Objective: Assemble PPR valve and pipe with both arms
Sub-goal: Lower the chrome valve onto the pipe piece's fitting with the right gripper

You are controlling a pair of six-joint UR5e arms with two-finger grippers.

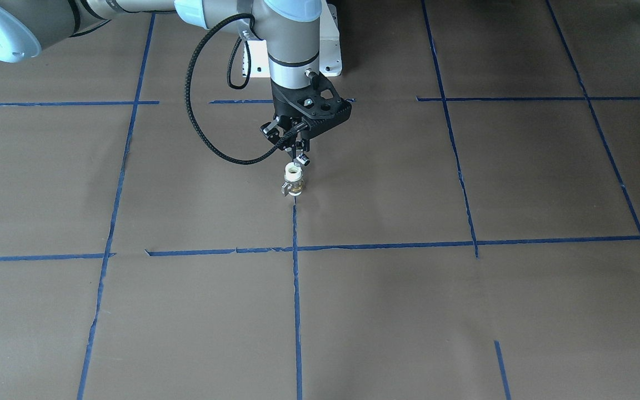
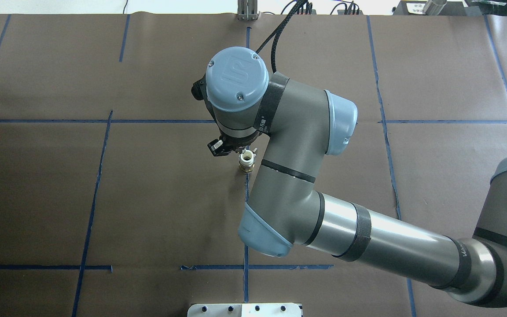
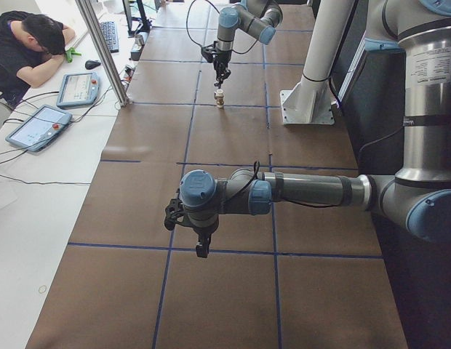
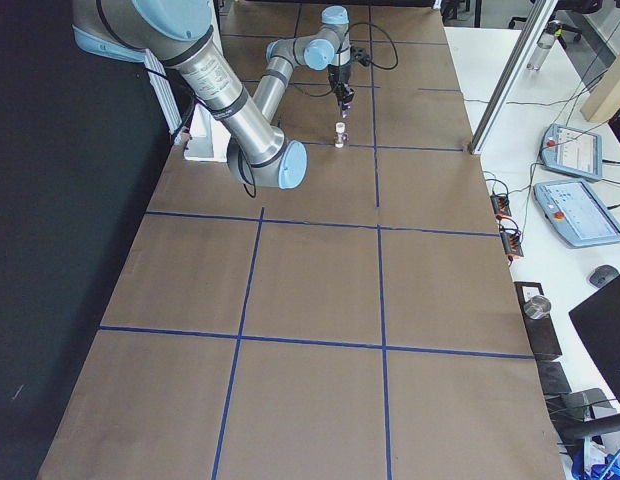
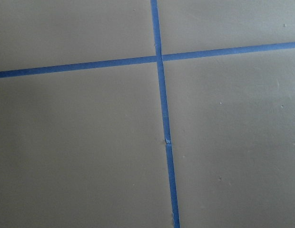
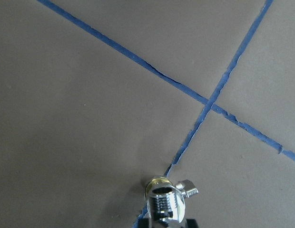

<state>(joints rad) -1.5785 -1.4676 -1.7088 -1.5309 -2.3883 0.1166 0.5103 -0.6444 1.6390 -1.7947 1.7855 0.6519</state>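
Note:
The PPR valve (image 1: 293,183) stands upright on the brown table on a blue tape line; it also shows in the overhead view (image 2: 247,161) and the exterior left view (image 3: 220,99). My right gripper (image 1: 299,156) hangs straight over it, shut on the small chrome pipe (image 1: 304,160). In the right wrist view the pipe (image 6: 164,204) sits at the bottom centre and covers most of the valve, whose lever (image 6: 188,188) sticks out beside it. I cannot tell whether pipe and valve touch. My left gripper (image 3: 202,246) hovers low over bare table far from them; I cannot tell whether it is open.
The white pedestal (image 1: 328,53) stands behind the right gripper. Blue tape lines (image 5: 162,118) grid the brown table cover. At the table's side a person (image 3: 29,43) sits by two teach pendants (image 3: 36,127) and a metal post (image 3: 102,51).

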